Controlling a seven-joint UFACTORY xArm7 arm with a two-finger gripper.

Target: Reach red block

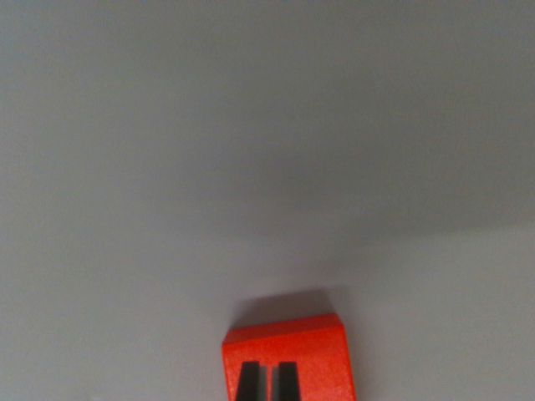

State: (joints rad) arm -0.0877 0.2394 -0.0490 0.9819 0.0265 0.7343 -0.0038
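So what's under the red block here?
The red block rests on a plain grey surface. Two dark gripper fingertips overlap its near face; whatever lies beneath it is covered.

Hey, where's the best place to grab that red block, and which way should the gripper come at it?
Grip the red block across its two side faces, coming straight down from above. Its top looks flat and its visible edges straight, so opposing sides should suit parallel fingers. The dark fingertips already sit over its top near the frame's bottom edge. The grey surface around it shows nothing in the way.
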